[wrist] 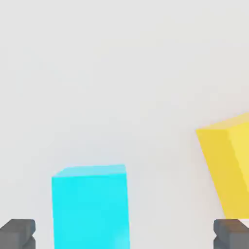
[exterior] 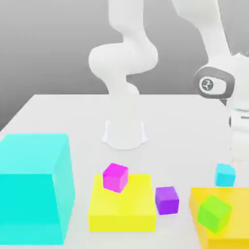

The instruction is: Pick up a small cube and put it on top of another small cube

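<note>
We see the huge cyan block (exterior: 36,189) at the exterior view's left edge. 2 flat blocks, the yellow one (exterior: 121,203) and the amber one (exterior: 226,219), sit on the tabletop (exterior: 73,116) — the robot's base stands behind the yellow one. The magenta cube (exterior: 115,178) and green cube (exterior: 214,214) ride on top, 1 each; the purple cube (exterior: 167,200) stands between. The light-cyan cube (exterior: 225,175) lies just behind the amber block, below the claw's (wrist: 124,234) spread fingers — ungripped.
</note>
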{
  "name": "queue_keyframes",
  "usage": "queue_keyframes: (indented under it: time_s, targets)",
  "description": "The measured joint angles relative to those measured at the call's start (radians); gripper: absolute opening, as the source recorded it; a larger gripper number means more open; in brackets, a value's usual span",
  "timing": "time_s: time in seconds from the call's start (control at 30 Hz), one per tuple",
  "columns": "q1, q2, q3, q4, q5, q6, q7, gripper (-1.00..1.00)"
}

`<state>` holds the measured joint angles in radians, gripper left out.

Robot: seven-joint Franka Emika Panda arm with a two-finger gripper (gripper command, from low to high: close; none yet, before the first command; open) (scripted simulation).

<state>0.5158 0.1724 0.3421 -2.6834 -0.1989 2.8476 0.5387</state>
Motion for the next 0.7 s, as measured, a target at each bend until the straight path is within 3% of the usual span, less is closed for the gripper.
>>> queue_keyframes:
  time_s: [0.1, 0.13, 0.37, 0.57, 0.7]
  targets:
    - [0.077, 0.109, -0.098, 0.022, -0.109, 0.080, 0.080, 0.00]
    - [0.112, 0.145, -0.139, 0.029, -0.135, 0.109, 0.100, -1.00]
    - [0.120, 0.153, -0.149, 0.031, -0.146, 0.116, 0.109, -1.00]
    - [0.024, -0.038, -0.010, -0.010, 0.059, -0.029, -0.044, -1.00]
    - [-0.045, -0.077, -0.059, 0.084, 0.123, -0.158, -0.005, -1.00]
